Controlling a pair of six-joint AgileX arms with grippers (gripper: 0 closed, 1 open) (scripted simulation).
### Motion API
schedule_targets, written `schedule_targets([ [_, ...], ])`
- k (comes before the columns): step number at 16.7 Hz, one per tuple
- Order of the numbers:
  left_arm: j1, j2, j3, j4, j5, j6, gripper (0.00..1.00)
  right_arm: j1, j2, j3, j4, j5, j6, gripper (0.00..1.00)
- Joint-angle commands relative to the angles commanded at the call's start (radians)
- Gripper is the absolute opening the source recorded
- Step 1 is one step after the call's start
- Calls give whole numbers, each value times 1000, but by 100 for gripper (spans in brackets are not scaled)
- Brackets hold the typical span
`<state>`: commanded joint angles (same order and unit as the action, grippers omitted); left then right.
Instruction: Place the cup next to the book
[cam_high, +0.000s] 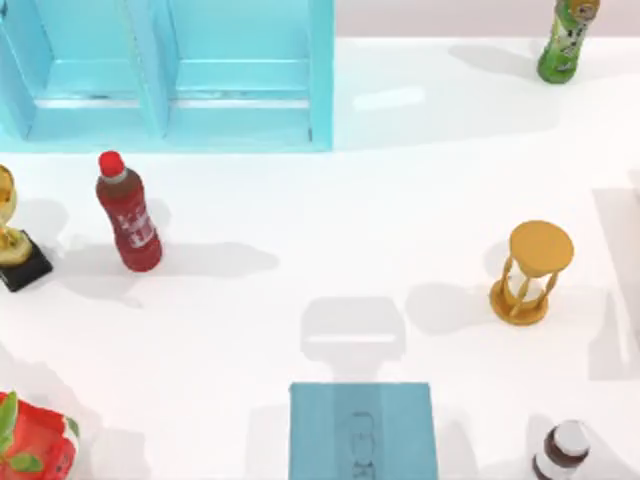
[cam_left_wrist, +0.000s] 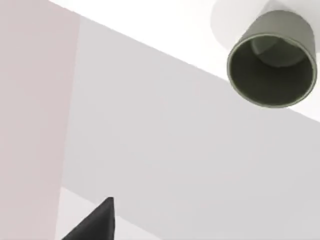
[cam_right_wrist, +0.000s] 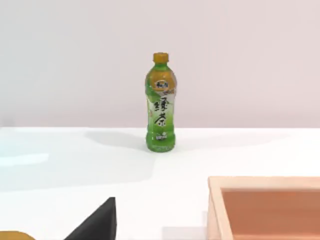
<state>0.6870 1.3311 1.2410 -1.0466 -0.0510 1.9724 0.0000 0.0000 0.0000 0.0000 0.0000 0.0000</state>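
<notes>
The dark olive-green cup (cam_left_wrist: 272, 60) appears in the left wrist view with its open mouth turned toward the camera, resting on the white table surface. A black part of my left gripper (cam_left_wrist: 95, 224) shows at the edge of that view, well apart from the cup. The teal-blue book (cam_high: 362, 430) lies flat at the front middle of the table in the top view, with a faint line drawing on its cover. A black part of my right gripper (cam_right_wrist: 97, 222) shows in the right wrist view, touching nothing.
A light-blue shelf unit (cam_high: 170, 70) fills the back left. A red bottle (cam_high: 128, 215), a gold trophy (cam_high: 12, 245), a gold hourglass (cam_high: 530, 272), a green tea bottle (cam_high: 566, 40), a dark bottle (cam_high: 562, 452) and a red item (cam_high: 35, 440) stand around. A wooden box (cam_right_wrist: 265, 207) lies near the right gripper.
</notes>
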Motion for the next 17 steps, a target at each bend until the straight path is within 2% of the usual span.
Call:
schedule_targets([
  [4, 82, 242, 115, -123, 21, 242, 100, 0, 0, 0, 0, 0, 0, 100],
  [8, 129, 392, 185, -183, 43, 409, 100, 0, 0, 0, 0, 0, 0, 100],
  [17, 138, 435, 195, -192, 51, 449, 100, 0, 0, 0, 0, 0, 0, 100],
])
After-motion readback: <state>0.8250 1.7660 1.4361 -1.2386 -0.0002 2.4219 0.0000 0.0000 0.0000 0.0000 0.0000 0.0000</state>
